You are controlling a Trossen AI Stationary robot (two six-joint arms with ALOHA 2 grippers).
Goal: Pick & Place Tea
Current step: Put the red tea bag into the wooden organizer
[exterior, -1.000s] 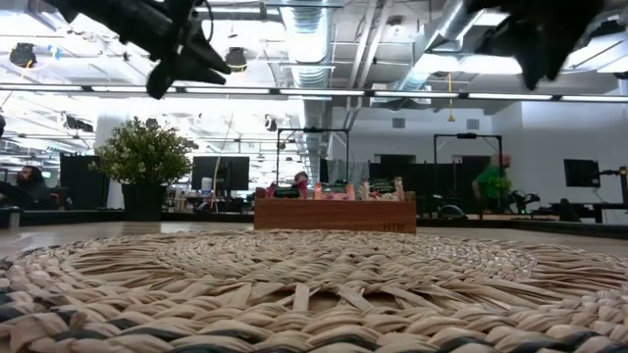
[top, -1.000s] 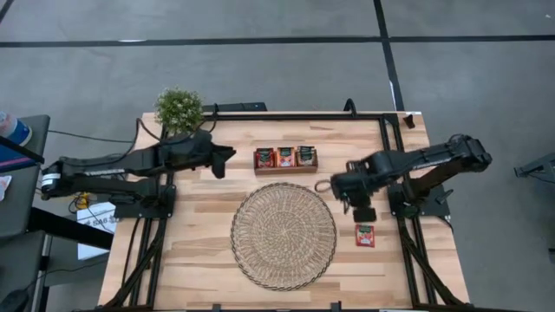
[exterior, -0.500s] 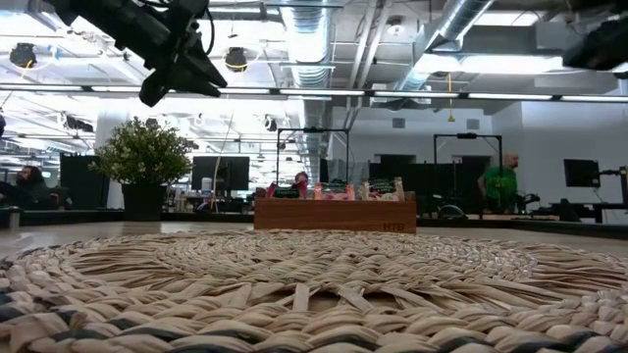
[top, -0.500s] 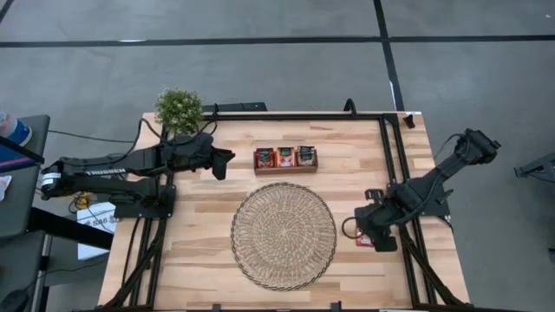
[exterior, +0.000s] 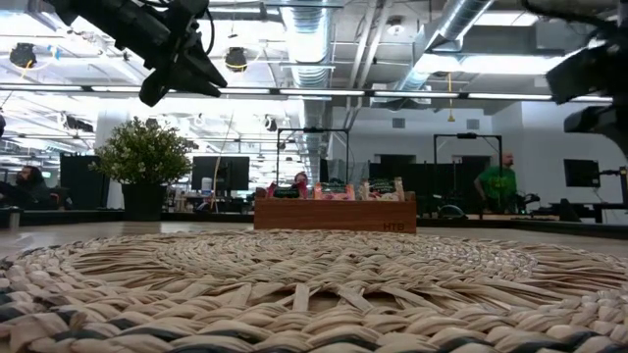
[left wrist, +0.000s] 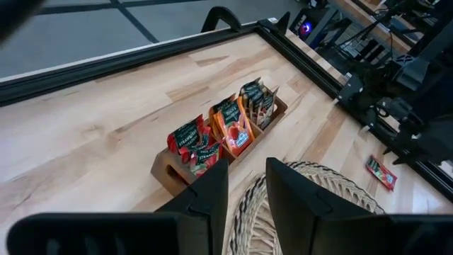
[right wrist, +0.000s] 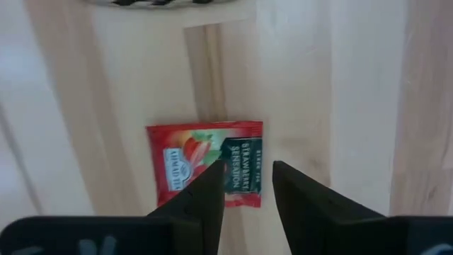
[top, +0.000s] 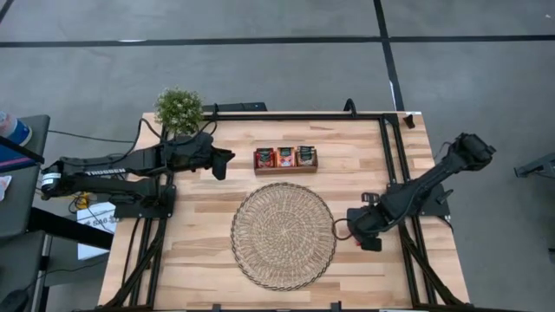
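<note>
A single red tea sachet (right wrist: 204,164) lies flat on the bare wooden table (top: 208,234), at about 4 o'clock from the round woven mat (top: 283,235) and just beside its rim. In the right wrist view the sachet sits directly ahead of the right gripper (right wrist: 248,185). The two dark fingers (right wrist: 202,195) stand apart with a narrow gap between them, and the printed end of the sachet shows in that gap. The fingers are released and hold nothing. Whether the fingertips touch the sachet cannot be told. In the high view the right gripper (top: 365,232) covers all but a small red corner of the sachet; the left wrist view shows it as a small red strip (left wrist: 381,173) on the wood beyond the mat.

The remaining tea sachets (top: 285,157) stand upright in the wooden tray (top: 285,169), at 12 o'clock from the mat, filling all three compartments.

The left gripper (top: 219,162) hangs above the table at 9 o'clock from the tray, well apart from the loose sachet. Its fingers (left wrist: 212,188) are slightly parted and empty.

A small potted plant (top: 179,109) stands at the table's 11 o'clock corner. In the low view a person (exterior: 497,183) in a green top stands in the room beyond the table.
</note>
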